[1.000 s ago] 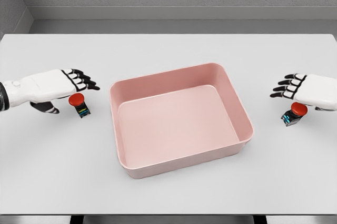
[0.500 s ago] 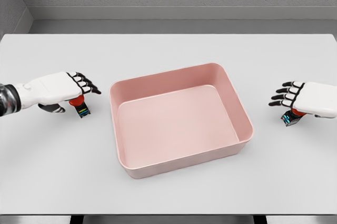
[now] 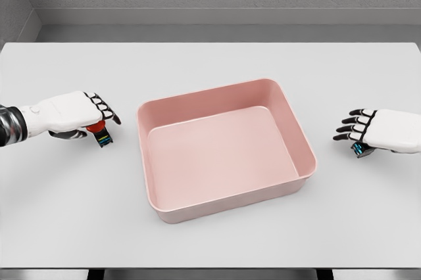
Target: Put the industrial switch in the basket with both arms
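Under left hand (image 3: 72,113): red-capped black industrial switch (image 3: 100,133), fingers draped, grasp unclear. Right hand (image 3: 375,130), likewise, covers second switch (image 3: 359,149). Close fully before lifting toward pink plastic basket (image 3: 220,93).

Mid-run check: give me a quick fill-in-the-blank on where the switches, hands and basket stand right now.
1. The basket is coloured ____.
2. The number of switches lying inside the basket is ____.
3. The left switch sits under the left hand, on the ____ beside the basket.
4. The right hand covers the right switch, hiding its ____ button cap.

Missing words: pink; zero; table; red
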`<move>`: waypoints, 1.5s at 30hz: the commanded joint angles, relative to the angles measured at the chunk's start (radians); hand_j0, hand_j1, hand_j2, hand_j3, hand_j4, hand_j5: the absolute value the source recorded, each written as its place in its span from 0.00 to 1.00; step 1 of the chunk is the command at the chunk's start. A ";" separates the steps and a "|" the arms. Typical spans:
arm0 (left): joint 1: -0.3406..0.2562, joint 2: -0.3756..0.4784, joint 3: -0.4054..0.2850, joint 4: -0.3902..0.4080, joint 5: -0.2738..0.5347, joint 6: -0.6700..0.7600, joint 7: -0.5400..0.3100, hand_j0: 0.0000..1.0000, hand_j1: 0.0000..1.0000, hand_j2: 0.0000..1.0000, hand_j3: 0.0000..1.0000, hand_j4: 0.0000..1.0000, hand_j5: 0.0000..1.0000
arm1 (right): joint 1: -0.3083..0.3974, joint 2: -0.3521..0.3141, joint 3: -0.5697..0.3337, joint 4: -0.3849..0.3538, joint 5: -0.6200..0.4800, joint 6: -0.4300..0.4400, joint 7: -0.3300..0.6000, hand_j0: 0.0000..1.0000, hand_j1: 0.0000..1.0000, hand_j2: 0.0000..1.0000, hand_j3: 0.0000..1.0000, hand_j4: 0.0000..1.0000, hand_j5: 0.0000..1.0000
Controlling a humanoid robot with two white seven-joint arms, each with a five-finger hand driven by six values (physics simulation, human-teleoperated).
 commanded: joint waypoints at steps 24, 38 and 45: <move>0.000 0.006 -0.009 -0.002 0.004 -0.021 -0.006 0.48 0.48 0.48 0.48 0.48 0.48 | 0.002 0.002 -0.005 -0.008 0.010 0.000 0.014 0.63 0.63 0.63 0.63 0.63 0.63; -0.069 0.024 -0.007 -0.005 0.033 -0.130 -0.021 0.42 0.42 0.42 0.42 0.42 0.42 | 0.000 0.003 -0.012 -0.008 0.018 0.000 0.014 0.49 0.49 0.49 0.49 0.49 0.49; -0.152 0.023 0.010 -0.008 0.106 -0.216 -0.081 0.42 0.42 0.42 0.42 0.42 0.42 | -0.002 0.005 -0.027 -0.008 0.018 0.000 0.013 0.44 0.44 0.44 0.44 0.44 0.44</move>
